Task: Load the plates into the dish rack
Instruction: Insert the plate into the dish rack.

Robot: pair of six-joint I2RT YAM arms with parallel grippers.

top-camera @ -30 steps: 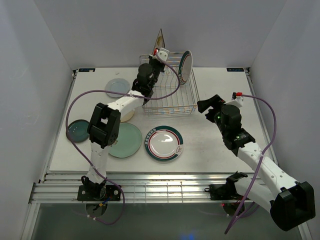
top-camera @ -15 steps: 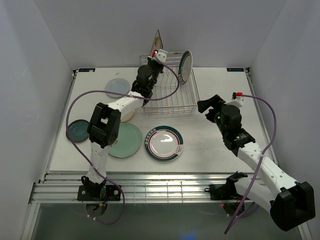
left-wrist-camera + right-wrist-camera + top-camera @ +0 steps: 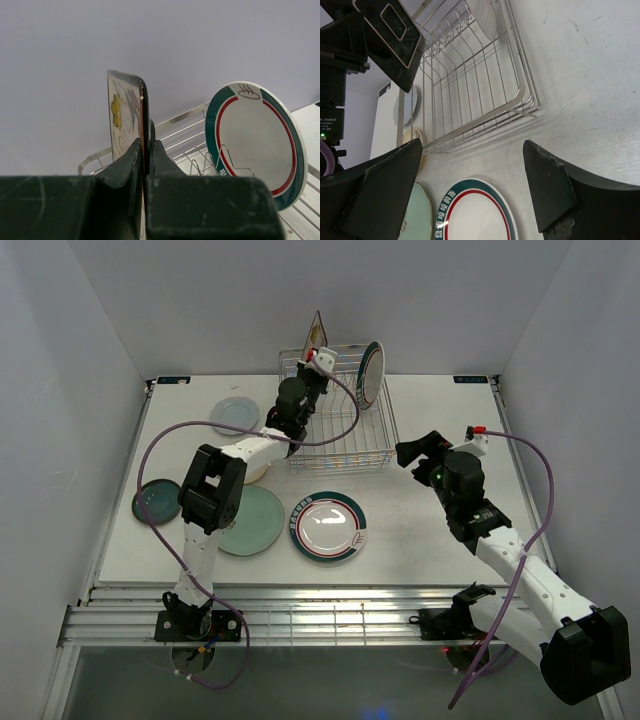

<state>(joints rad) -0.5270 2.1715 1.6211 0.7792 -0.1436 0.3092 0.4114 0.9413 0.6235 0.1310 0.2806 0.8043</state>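
My left gripper (image 3: pixel 320 354) is shut on the lower edge of the square floral plate (image 3: pixel 318 330), holding it upright above the back left corner of the dish rack (image 3: pixel 345 435). In the left wrist view both fingers pinch that plate (image 3: pixel 120 115). A white plate with a teal-red rim (image 3: pixel 371 371) stands on edge in the rack's back right (image 3: pixel 255 135). A second such plate (image 3: pixel 327 526) lies flat in front of the rack. My right gripper (image 3: pixel 415 452) hangs open and holds nothing, right of the rack, above the table (image 3: pixel 470 170).
Flat on the table lie a pale green plate (image 3: pixel 250 521), a dark teal plate (image 3: pixel 155 500) and a blue-grey plate (image 3: pixel 233 416). A cream plate (image 3: pixel 258 472) is partly hidden under my left arm. White walls close in the back and sides.
My left gripper has lowered the floral plate slightly toward the rack's back left corner. The right arm has barely moved.
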